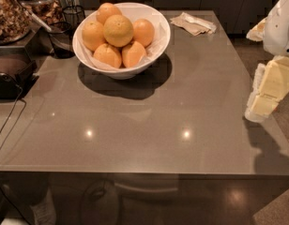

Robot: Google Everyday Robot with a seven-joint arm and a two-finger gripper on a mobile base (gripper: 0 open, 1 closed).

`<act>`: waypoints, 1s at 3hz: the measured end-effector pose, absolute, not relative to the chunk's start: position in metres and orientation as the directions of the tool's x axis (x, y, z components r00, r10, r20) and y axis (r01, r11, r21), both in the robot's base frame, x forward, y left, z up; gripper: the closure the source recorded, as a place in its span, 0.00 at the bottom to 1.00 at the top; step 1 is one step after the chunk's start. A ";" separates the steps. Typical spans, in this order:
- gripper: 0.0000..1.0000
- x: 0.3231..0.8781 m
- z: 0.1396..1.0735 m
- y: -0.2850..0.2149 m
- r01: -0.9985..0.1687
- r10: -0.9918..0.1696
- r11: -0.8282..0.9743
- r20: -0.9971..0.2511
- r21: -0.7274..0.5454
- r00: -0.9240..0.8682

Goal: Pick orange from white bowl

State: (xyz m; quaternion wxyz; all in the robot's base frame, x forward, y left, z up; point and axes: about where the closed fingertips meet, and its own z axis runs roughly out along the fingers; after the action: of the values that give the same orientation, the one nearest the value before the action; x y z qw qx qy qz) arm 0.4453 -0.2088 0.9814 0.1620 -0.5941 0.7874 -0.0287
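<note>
The white bowl [159, 37] stands at the back left of the grey table, lined with white paper and holding several oranges. The paler yellow-orange orange [118, 30] lies on top of the pile in the middle, with deeper-orange ones around it. My gripper [262, 100] hangs at the right edge of the table, cream-coloured, below the white arm housing [280, 25]. It is far to the right of the bowl, touching nothing and holding nothing I can see.
Dark glass cups [61, 39] stand just left of the bowl. Jars of snacks [11, 15] and a black tray [11, 76] with a cable sit at the far left. A crumpled napkin [193, 23] lies at the back right.
</note>
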 end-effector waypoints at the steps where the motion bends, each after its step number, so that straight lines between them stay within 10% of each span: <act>1: 0.00 0.471 0.990 -0.193 -0.915 -0.928 0.347 -0.218 -0.206 -0.302; 3: 0.00 0.507 1.002 -0.165 -0.908 -0.919 0.367 -0.230 -0.199 -0.321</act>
State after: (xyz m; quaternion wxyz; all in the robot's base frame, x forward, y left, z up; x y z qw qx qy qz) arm 0.5073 -0.1647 1.0017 0.1530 -0.5621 0.8126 -0.0167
